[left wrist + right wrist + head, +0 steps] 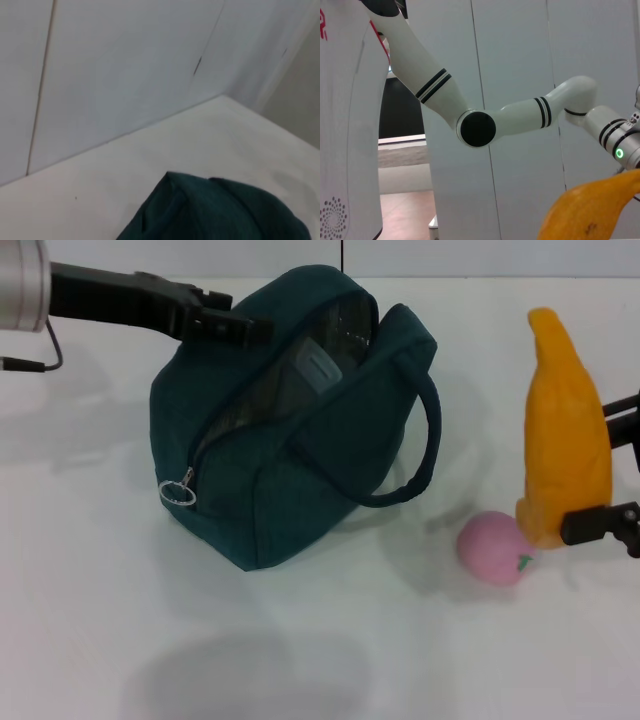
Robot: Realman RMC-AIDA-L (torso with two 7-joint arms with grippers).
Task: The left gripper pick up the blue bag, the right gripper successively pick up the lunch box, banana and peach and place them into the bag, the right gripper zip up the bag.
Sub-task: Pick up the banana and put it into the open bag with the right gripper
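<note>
Head view: blue bag (300, 470) standing on white table (100, 540), zipper open, metal ring pull (177, 490) at near-left end, silver foil lining visible inside. Lunch box (318, 365) lodged within the opening, only the blue-rimmed lid edge showing. One padded loop handle (425, 455) arching off the bag's right side.

Left hand (235, 328) reaching in from upper left, black body ahead of silver wrist, tip meeting the upper rear edge of the bag at the opening. Fingers open at the bag's fabric edge as far as visible.

Right hand (610, 475) at far right edge, two black fingers (600, 523) set around the banana (562, 435), one above and one below, clamped on the fruit. Banana held upright, narrow end up, lower end well above the table.

Peach (493, 548) resting on the table below the banana's lower end, to its left, well apart from the bag, green leaf mark facing front right.

Left wrist view: top of the bag (220, 210) in dark teal fabric at the lower edge, table and wall panels behind.

Right wrist view: banana tip (590, 212) in the lower corner, left arm (520, 117) with green ring light beyond, against wall panels.
</note>
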